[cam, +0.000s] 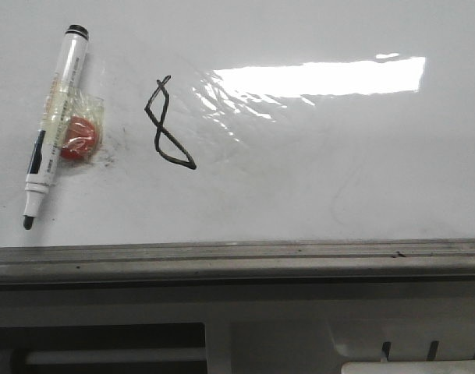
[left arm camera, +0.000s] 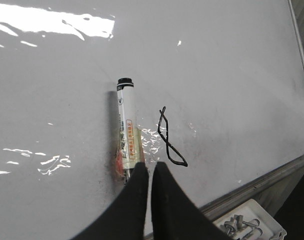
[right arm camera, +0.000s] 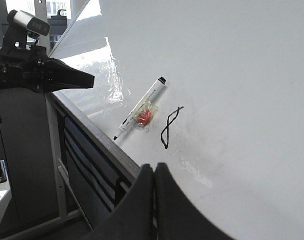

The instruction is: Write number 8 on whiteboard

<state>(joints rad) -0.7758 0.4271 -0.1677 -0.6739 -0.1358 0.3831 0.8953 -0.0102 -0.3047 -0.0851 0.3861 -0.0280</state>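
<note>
The number 8 [cam: 168, 125] is drawn in thin black line on the whiteboard [cam: 338, 171], left of centre. A white marker [cam: 56, 125], uncapped with its black tip toward the front rail, lies flat to the left of the figure, a red piece taped to it [cam: 79, 139]. Neither gripper shows in the front view. My left gripper [left arm camera: 150, 167] is shut and empty, above the board near the marker [left arm camera: 127, 120] and the 8 [left arm camera: 169, 140]. My right gripper [right arm camera: 154, 167] is shut and empty, back over the board's front edge, away from the 8 [right arm camera: 170, 127] and marker [right arm camera: 142, 112].
A grey metal rail [cam: 237, 261] runs along the board's front edge. A bright glare patch [cam: 323, 78] lies right of the figure. A white tray with metal parts [left arm camera: 249, 225] sits below the rail. The left arm [right arm camera: 42, 70] hangs over the board's left side.
</note>
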